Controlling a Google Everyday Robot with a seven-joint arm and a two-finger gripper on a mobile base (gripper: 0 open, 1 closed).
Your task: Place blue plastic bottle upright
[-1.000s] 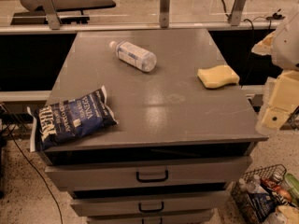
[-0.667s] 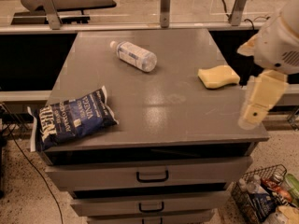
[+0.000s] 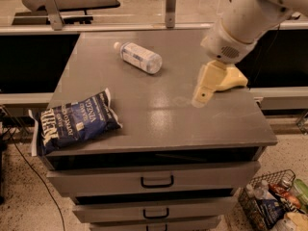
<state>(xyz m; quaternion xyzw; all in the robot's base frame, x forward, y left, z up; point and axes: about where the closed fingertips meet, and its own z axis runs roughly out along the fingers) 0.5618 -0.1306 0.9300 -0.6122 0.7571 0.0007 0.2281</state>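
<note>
The blue plastic bottle [image 3: 138, 57] lies on its side at the back middle of the grey cabinet top [image 3: 159, 124], its white cap pointing to the back left. My gripper [image 3: 201, 98] hangs from the white arm [image 3: 243, 20] over the right part of the top. It is to the right of the bottle and nearer the front, apart from it, and holds nothing that I can see.
A dark blue crisp bag [image 3: 72, 121] lies at the front left corner. A yellow sponge [image 3: 235, 79] lies at the right edge, partly behind the gripper. Drawers [image 3: 156, 181] are below the top. A wire basket of items [image 3: 269, 201] stands on the floor at the right.
The arm has swung left from beyond the table's right edge to over the table's right part. The bottle, the bag and the sponge have not moved.
</note>
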